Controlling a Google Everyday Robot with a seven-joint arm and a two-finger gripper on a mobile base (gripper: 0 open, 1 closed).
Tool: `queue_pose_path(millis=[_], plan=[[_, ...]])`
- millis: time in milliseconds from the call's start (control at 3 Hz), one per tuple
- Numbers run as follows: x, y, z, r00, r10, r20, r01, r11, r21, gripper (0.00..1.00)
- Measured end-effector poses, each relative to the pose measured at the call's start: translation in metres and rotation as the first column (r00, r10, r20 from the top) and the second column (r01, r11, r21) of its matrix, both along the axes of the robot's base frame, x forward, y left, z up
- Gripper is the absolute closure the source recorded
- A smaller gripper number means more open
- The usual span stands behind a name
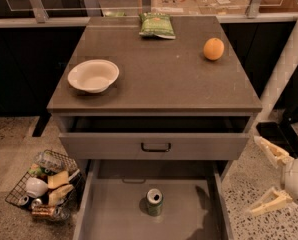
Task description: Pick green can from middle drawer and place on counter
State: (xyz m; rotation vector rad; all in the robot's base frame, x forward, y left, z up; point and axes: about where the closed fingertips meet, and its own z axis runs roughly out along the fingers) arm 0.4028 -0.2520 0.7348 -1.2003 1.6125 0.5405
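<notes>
The green can [154,202] stands upright on the grey floor of the open middle drawer [114,214], near its centre, silver top up. My gripper [270,176] is at the lower right, outside the drawer and to the right of the cabinet, about level with the drawer. Its two pale fingers [272,153] are spread wide apart and hold nothing. The dark grey-brown counter [154,71] lies above the drawers.
On the counter sit a white bowl [93,75], a green chip bag [157,25] and an orange [214,49]. The top drawer [155,145] is slightly open. A wire basket [43,185] of clutter sits on the floor at left.
</notes>
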Motion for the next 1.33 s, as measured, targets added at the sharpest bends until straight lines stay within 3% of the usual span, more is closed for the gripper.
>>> queue_pose_path(millis=[667, 1000, 1333], plan=[[-0.009, 0.022, -0.108, 0.9983, 0.004, -0.059, -0.004, 1.0, -0.005, 0.0], [-0.015, 0.036, -0.156, 0.9942, 0.017, -0.106, -0.009, 0.997, 0.076, 0.0], [-0.015, 0.036, -0.156, 0.9942, 0.017, -0.106, -0.009, 0.997, 0.076, 0.0]])
